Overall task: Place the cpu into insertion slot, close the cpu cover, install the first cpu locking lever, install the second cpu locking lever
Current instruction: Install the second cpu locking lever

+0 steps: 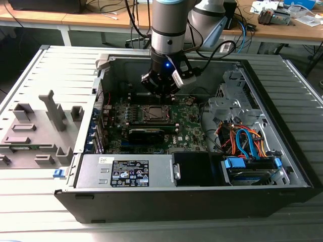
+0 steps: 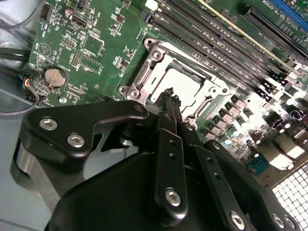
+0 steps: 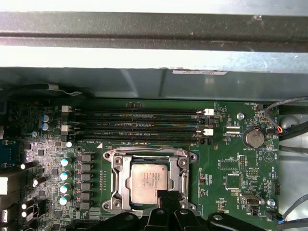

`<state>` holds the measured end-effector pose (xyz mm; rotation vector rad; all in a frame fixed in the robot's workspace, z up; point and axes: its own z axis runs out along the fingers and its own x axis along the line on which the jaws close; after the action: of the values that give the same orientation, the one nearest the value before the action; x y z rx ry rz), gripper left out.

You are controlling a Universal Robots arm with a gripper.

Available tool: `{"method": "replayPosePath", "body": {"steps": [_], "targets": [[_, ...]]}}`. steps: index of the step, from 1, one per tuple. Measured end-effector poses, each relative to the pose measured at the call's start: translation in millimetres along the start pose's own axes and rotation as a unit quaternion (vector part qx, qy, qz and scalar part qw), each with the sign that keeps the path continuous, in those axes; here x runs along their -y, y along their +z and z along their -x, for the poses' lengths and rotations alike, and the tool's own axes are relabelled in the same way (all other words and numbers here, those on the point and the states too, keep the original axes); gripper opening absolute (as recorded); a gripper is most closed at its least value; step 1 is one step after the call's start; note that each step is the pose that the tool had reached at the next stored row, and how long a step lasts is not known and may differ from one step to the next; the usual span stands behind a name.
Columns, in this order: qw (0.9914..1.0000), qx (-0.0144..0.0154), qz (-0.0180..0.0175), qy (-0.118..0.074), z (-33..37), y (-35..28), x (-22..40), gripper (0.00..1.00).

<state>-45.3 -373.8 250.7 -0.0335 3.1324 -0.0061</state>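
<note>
So the open PC case point(image 1: 282, 126) is lying on its side on a slatted grey table point(image 1: 30, 191), and the arm comes down from 12 o'clock in the exterior view, with the gripper point(image 1: 160, 92) hanging right above the motherboard point(image 1: 186, 128).

The insertion slot point(image 1: 153, 114) sits just below the gripper at about 6 o'clock from it in the exterior view, pretty much dead centre of the board. In the first wrist view the insertion slot point(image 3: 149, 179) is a silver metal frame, and the cpu point(image 3: 149, 183) is already lying flat inside it, silver top facing up. The frame around the chip looks closed down over its edges.

In the second wrist view the gripper point(image 2: 169, 96) has its black fingers point(image 2: 166, 126) pressed together, tips meeting in a point with nothing between them. That tip is right over the edge of the cpu point(image 2: 185, 86) in the insertion slot point(image 2: 159, 55); whether it's actually touching the metal or just hovering, I can't tell.

Other bits: the memory slots point(image 3: 137, 126) run in a row just beside the socket, a round coin battery point(image 3: 253, 138) sits off on the green board, well apart from the socket, and a long black card point(image 1: 149, 134) lies at 6 o'clock of the socket in the exterior view.
</note>
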Motion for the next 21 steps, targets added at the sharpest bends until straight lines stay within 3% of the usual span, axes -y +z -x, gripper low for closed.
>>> {"method": "replayPosePath", "body": {"steps": [6,12,15,17,19,21], "targets": [[1.0,0.0,0.0,0.0,-0.1,0.0,8.1,0.11],[1.0,-0.0006,0.0,0.0,2.1,0.7,21.5,0.11],[1.0,-0.0019,0.0001,0.0,6.1,3.8,33.7,0.11],[1.0,-0.0019,0.0006,0.0,6.1,5.8,37.8,0.11],[0.99999,-0.0018,0.0047,0.0,5.9,7.3,43.2,0.11],[0.99985,-0.0015,0.0171,0.0,5.8,7.7,47.6,0.11]]}}
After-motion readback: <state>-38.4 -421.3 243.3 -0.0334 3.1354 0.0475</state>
